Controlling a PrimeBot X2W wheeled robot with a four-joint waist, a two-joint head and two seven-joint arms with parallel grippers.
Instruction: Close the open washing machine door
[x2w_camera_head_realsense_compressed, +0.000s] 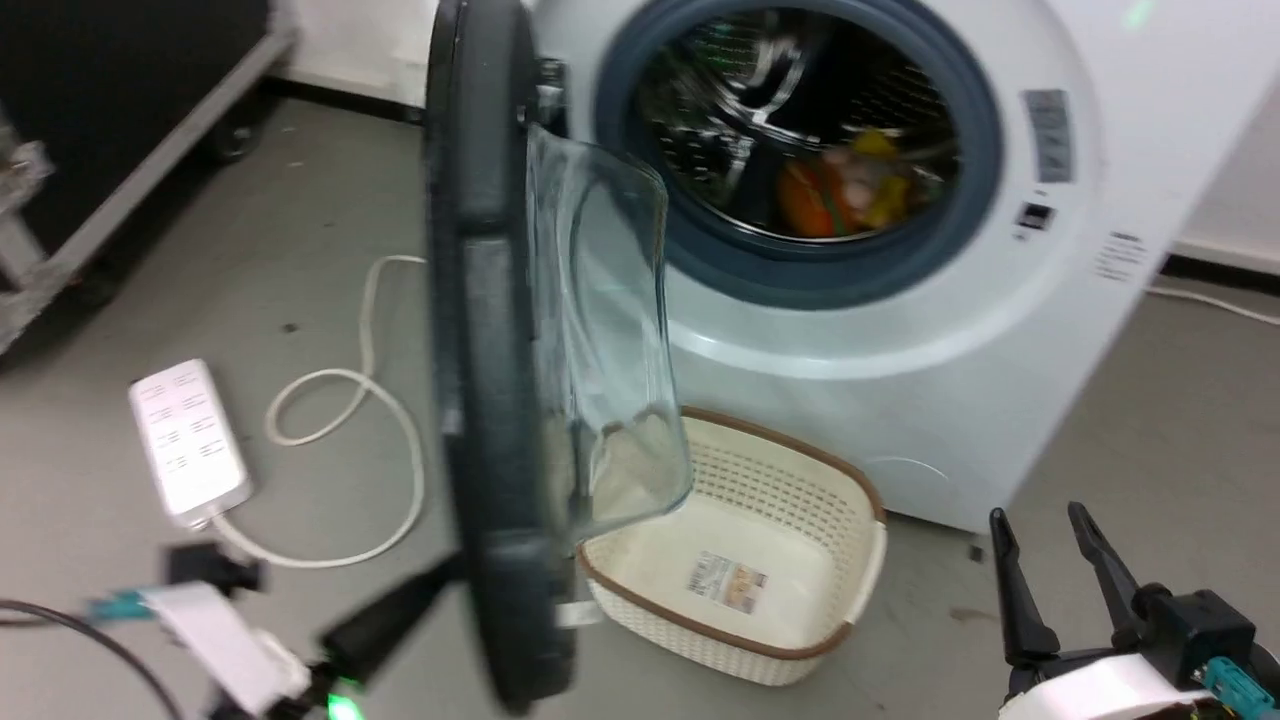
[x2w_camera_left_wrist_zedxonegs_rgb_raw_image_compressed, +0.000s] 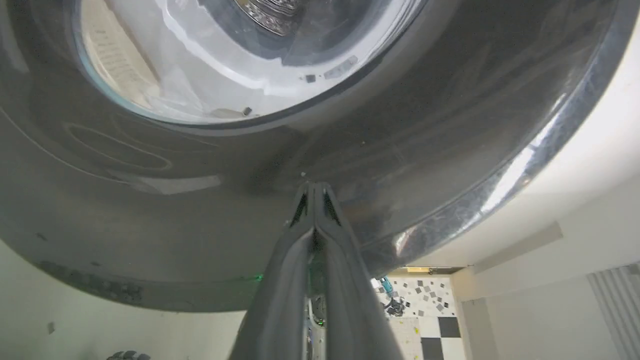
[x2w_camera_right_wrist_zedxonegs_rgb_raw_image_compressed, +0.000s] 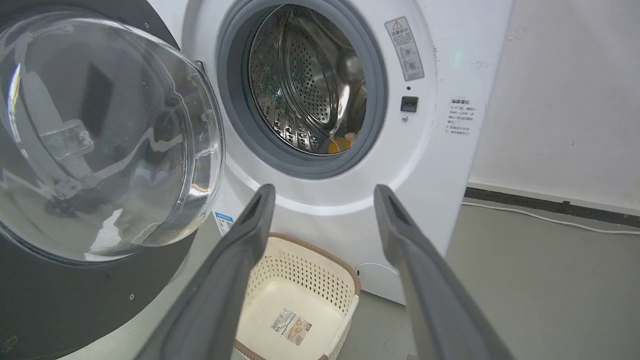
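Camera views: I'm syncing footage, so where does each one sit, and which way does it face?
Head view: on the head, facing forward and down at the white front-loading washing machine and its black-rimmed round glass door; left gripper and right gripper low.
Left wrist view: on that wrist, facing the door's glossy outer rim along shut fingers.
Right wrist view: on that wrist, facing the machine's steel drum between open fingers.
Shared: head and right wrist views both show the cream perforated basket.

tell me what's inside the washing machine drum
Some orange and yellow things lie at the bottom of the steel drum, too blurred to identify. The grey door seal hides the drum's front floor.
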